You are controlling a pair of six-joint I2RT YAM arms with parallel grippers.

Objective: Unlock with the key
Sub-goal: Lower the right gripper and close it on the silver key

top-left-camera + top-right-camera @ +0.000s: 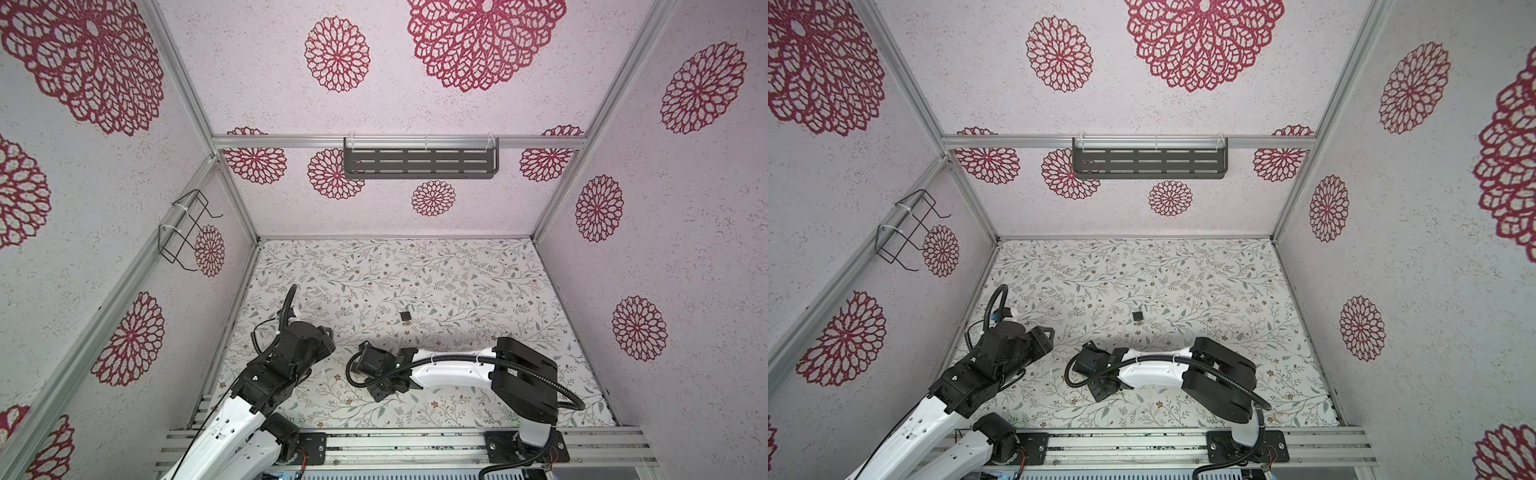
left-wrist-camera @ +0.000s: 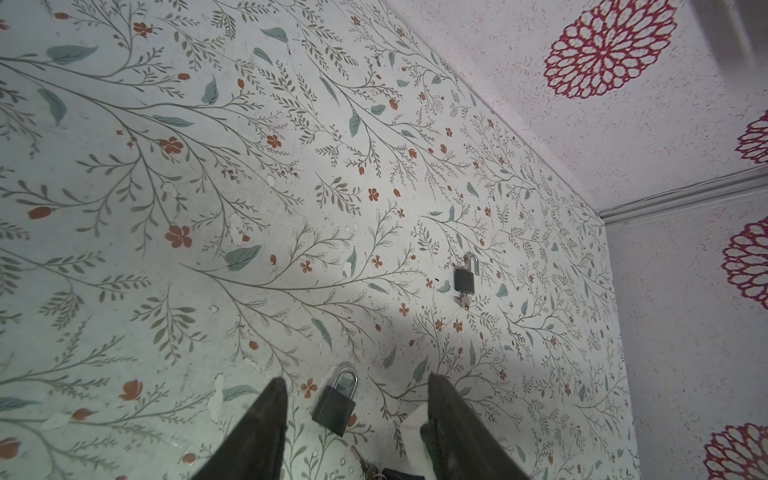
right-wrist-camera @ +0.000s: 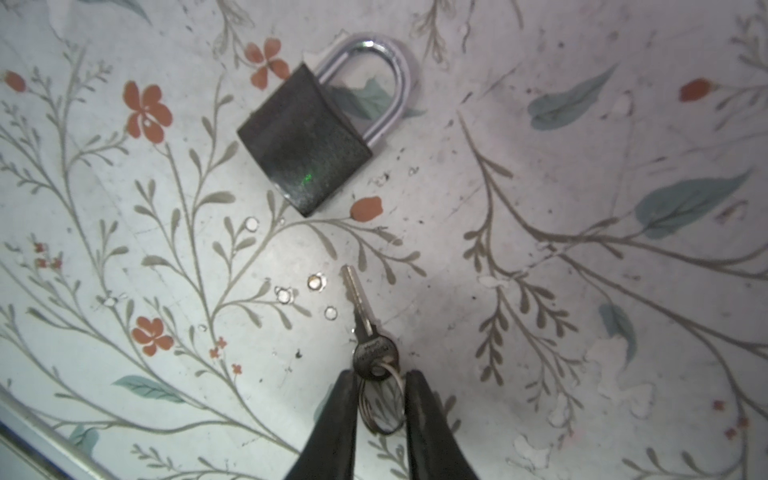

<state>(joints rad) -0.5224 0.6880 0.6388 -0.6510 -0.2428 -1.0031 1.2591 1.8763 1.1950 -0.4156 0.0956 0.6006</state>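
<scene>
Flanking key (image 3: 365,320), right claw (image 3: 380,376), padlock (image 3: 303,149) nearby on table (image 3: 561,199)

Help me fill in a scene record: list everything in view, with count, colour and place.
near padlock: 1, dark grey, silver shackle closed; on the table, close to the robot
far padlock: 1, dark grey, shackle open; mid-table
key on a ring: 1, silver, dark head; just short of the near padlock
other key: 1, silver; at the far padlock's base
shelf: 1, dark grey, slotted; back wall
wire rack: 1, black; left wall
table: 1, white floral
left tool: 1, black, open, pointed toward the near padlock
right tool: 1, black, fingers flanking the key ring; grip unclear
</scene>
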